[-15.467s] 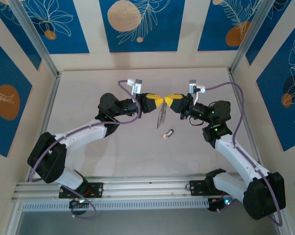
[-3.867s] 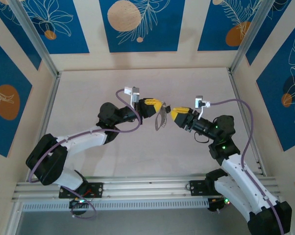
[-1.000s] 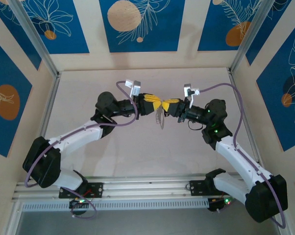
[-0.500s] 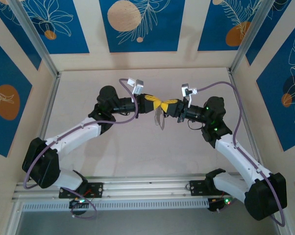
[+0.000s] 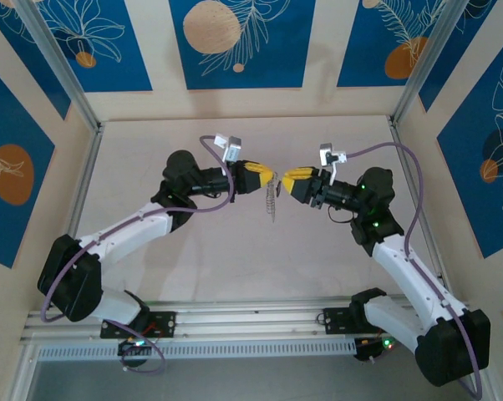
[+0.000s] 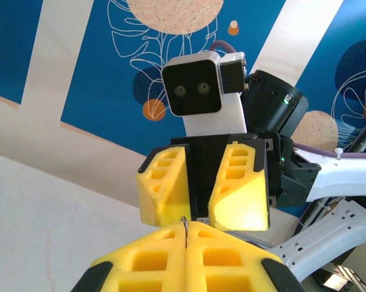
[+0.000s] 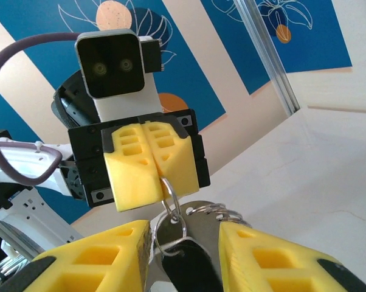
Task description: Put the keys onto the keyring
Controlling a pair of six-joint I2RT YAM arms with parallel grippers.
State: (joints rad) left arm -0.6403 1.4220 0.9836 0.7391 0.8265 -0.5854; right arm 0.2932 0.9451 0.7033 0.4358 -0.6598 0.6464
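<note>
Two-fingered left claw (image 5: pixel 271 174) pinched shut on keyring (image 5: pixel 272 199), right claw (image 5: pixel 287 176) parted, keys (image 7: pixel 184 261) between its fingers

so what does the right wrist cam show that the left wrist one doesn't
Right wrist: the left gripper with shut jaws pinching the keyring, and the dark key hanging below, between the open jaws of the right gripper. Left wrist: the right gripper face-on, jaws apart, and a thin wire tip poking up from the left gripper's shut jaws. Both: yellow fingers and blue patterned wall panels.
</note>
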